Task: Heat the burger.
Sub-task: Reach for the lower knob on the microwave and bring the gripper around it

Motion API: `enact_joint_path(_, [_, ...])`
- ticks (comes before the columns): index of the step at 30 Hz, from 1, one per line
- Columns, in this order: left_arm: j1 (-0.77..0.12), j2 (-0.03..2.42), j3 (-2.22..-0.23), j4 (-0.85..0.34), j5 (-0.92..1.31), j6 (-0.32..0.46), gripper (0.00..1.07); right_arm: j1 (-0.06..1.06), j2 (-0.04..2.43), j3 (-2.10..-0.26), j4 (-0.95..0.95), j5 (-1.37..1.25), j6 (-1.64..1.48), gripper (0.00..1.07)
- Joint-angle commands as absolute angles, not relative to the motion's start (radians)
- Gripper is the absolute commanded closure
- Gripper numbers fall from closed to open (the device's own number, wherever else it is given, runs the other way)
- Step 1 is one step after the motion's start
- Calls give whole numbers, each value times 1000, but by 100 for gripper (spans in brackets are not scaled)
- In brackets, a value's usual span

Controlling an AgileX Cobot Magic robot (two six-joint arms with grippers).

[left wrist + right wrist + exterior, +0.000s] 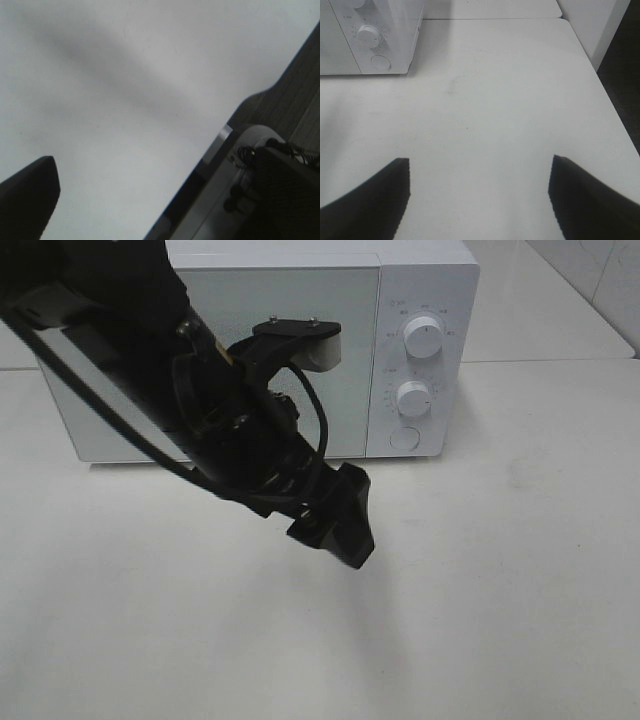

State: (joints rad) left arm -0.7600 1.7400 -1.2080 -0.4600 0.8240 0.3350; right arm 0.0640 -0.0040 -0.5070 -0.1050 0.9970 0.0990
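On the table (500,600) stands one microwave (300,290) with two knobs (424,337) — left hand (338,525) and right hand (479,167) both spread.

A white microwave (275,295) stands at the far edge of the pale bench (500,590), its door closed. On its control panel, two round white knobs sit one above the other (424,338) (413,398), with a round button (404,437) just below them.

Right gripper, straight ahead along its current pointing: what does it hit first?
Probably the bare table top. Nothing lies ahead of the right gripper, jaws open, and the microwave sits off to the side. Depth is unclear.
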Motion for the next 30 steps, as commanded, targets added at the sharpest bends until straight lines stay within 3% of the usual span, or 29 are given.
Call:
enact_joint_path(1, [-738,1696,-1215,-416,934,269,6,59,-34,-502,-111,994,90,32])
enact_joint_path(5, [-645,1638,-1215,-369,1051,207,6,59,-34,-502,-111,994,90,32])
enact_joint_path(12, [-480,1549,-1215,-357,1157,202,6,59,-34,-502,-111,994,90,32])
enact_joint_path(14, [-380,1502,-1215,-351,1202,202,6,59,-34,-502,-111,994,90,32])
enact_joint_path(15, [-380,1502,-1215,-351,1202,202,6,59,-34,-502,-111,994,90,32])
enact_joint_path(20, [-195,1415,-1215,-294,1279,194,6,59,-34,-502,-111,994,90,32])
enact_joint_path(30, [2,1243,-1117,-159,1286,106,6,59,-34,-502,-111,994,90,32])
